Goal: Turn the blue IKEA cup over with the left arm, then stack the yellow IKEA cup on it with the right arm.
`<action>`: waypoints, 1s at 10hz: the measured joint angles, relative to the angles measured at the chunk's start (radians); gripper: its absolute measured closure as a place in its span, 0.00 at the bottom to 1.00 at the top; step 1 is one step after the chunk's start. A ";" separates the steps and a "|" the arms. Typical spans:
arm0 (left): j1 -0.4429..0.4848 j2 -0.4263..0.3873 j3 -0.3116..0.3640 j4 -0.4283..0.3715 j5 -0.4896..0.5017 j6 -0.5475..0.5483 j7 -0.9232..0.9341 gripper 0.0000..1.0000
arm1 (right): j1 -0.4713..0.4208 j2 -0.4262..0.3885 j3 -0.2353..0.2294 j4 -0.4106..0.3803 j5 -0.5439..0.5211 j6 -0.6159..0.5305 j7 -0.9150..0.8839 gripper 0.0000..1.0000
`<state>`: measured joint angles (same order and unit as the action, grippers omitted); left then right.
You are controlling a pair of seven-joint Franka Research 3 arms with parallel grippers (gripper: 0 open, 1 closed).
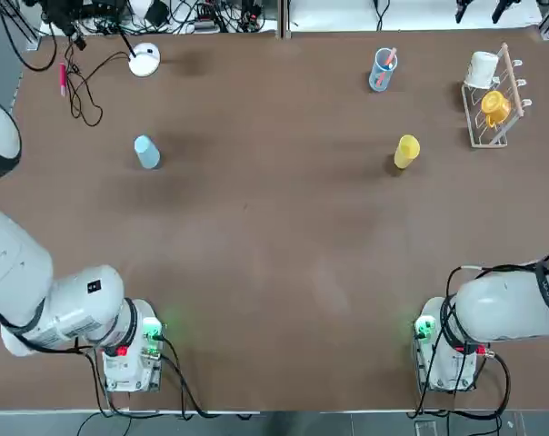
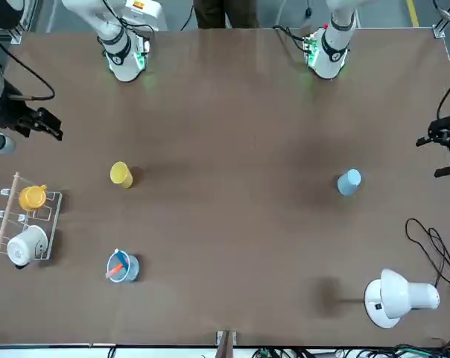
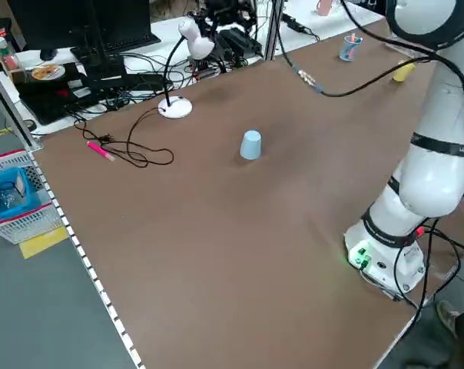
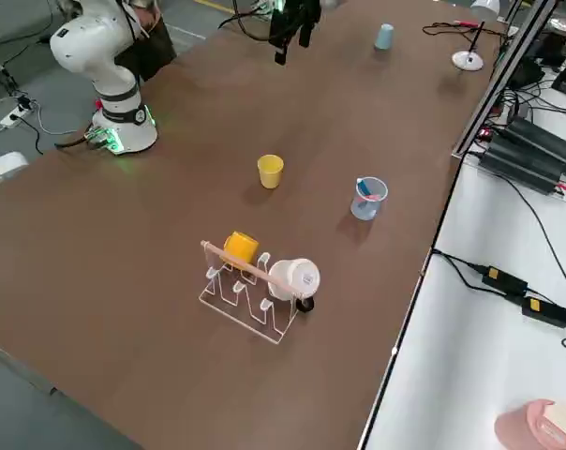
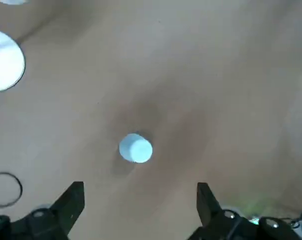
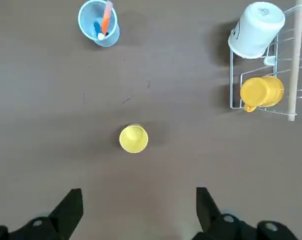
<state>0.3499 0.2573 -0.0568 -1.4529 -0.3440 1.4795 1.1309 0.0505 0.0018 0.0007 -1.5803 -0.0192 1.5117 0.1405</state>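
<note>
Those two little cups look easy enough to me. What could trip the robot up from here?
The blue cup stands alone on the table, so a misjudged grab by the open left gripper might knock it rolling. The yellow cup stands near a clear cup of sticks and a mug rack; the right gripper could bump them.

Overhead, both glossy white robot arms (image 1: 47,300) run off the frame edges; the small pale blue plastic tumbler's (image 1: 146,152) mouth can't be seen

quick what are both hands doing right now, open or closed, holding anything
Left hand: open, empty, high above the blue cup.
Right hand: open, empty, high above the yellow cup.
</note>
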 joint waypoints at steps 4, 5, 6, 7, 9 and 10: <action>0.088 0.126 0.000 -0.016 -0.161 -0.026 0.380 0.01 | -0.015 -0.108 0.013 -0.254 0.001 0.169 0.005 0.00; 0.098 0.151 0.000 -0.020 -0.189 -0.037 0.425 0.01 | -0.033 -0.118 0.030 -0.310 0.001 0.214 0.006 0.00; 0.113 0.168 0.000 -0.037 -0.218 -0.044 0.472 0.01 | -0.042 -0.121 0.040 -0.367 0.001 0.270 0.006 0.00; 0.137 0.179 0.000 -0.073 -0.243 -0.046 0.535 0.01 | -0.045 -0.120 0.043 -0.430 0.001 0.337 0.006 0.00; 0.182 0.203 0.000 -0.175 -0.275 -0.028 0.701 0.01 | -0.044 -0.117 0.050 -0.540 0.001 0.472 0.006 0.00; 0.196 0.211 -0.001 -0.218 -0.303 0.015 0.797 0.01 | -0.040 -0.114 0.055 -0.586 0.001 0.538 0.006 0.00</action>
<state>0.5464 0.4680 -0.0576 -1.6709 -0.6474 1.4943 1.9274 0.0104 -0.1123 0.0553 -2.1661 -0.0183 2.0502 0.1462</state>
